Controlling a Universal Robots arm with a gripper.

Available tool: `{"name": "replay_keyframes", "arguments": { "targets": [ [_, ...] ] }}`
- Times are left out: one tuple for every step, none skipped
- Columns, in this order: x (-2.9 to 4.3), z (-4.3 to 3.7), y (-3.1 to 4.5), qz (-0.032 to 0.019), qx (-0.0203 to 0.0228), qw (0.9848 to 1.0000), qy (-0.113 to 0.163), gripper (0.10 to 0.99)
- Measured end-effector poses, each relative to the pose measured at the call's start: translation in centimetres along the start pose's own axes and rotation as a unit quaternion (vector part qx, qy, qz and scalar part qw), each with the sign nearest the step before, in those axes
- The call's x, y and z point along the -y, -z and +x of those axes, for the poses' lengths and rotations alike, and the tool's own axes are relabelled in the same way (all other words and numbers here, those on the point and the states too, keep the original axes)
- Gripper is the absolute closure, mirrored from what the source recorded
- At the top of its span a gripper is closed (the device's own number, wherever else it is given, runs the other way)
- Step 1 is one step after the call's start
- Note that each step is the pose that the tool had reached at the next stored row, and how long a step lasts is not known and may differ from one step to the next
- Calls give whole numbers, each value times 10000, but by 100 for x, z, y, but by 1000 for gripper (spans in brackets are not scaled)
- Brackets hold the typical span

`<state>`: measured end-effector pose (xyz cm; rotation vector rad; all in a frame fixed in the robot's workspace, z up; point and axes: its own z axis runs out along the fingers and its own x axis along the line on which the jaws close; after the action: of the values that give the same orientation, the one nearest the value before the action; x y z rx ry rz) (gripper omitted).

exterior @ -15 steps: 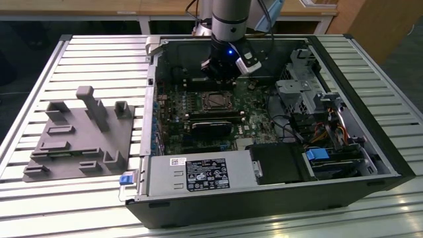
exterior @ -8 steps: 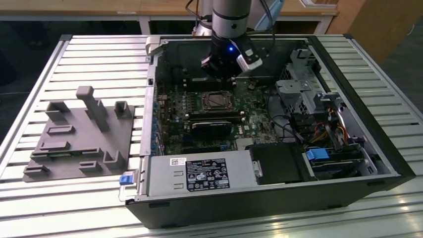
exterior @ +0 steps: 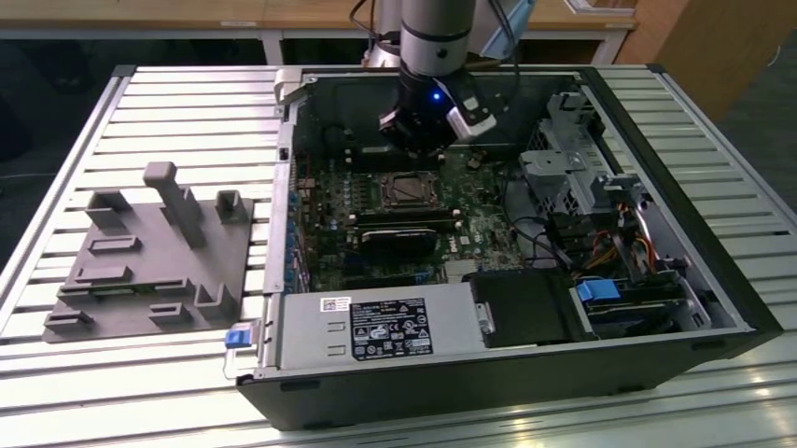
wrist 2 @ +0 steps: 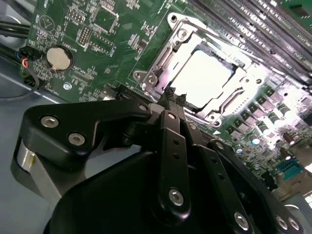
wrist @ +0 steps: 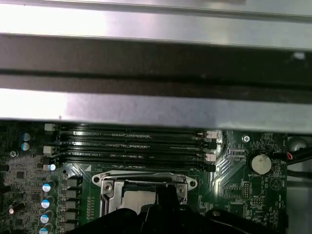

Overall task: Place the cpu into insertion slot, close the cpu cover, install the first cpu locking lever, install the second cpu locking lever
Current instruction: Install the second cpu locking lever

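I have the pincer (wrist 2: 171, 96) hanging just above the near edge of the socket in the second wrist view, its black fingers drawn together to a narrow point and carrying nothing that I can see. In the exterior view the pincer (exterior: 417, 149) sits upper centre of the frame, inside the open computer case (exterior: 697, 271).

The cpu (wrist 2: 202, 78) lies flat in the insertion slot (wrist 2: 230, 103), a bright silvery square just right of centre in the second wrist view. The cpu cover (wrist 2: 168, 51) looks folded down around it, framing the chip. I judge the seating and the cover done, and the levers the work in hand, though I cannot tell whether either lever is latched.

To do this well I would keep the tips low and close to the frame's edge, push along the lever's own swing, and stay off the chip face and the small parts on the green motherboard (wrist 2: 92, 29).

In the first wrist view the memory slots (wrist: 131, 144) run across mid-frame.

The case lies on a slatted metal surface (exterior: 187, 93). A grey fixture block (exterior: 149, 261) stands at the exterior view's left. Wooden furniture fills the upper right corner.
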<state>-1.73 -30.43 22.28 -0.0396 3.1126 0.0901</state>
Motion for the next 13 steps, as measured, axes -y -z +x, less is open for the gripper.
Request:
{"name": "replay_keyframes", "arguments": {
  "targets": [
    [9,0,1,0,0,10000,0,980],
    [16,0,1,0,0,10000,0,980],
    [21,1,2,0,0,10000,0,980],
    [25,1,4,0,0,10000,0,980],
    [27,0,14,1,-1,10000,0,980],
    [28,0,28,0,0,10000,-1,980],
    [27,0,49,-1,0,10000,-1,980],
    [26,-1,73,-1,0,10000,0,980],
    [25,-2,98,-1,0,10000,0,980],
    [25,-3,118,-1,0,10000,0,980],
    [27,-3,132,-1,0,10000,1,980],
    [32,-3,138,-1,0,10000,1,980],
    [40,-3,139,-2,0,10000,0,980]
  ]
}}
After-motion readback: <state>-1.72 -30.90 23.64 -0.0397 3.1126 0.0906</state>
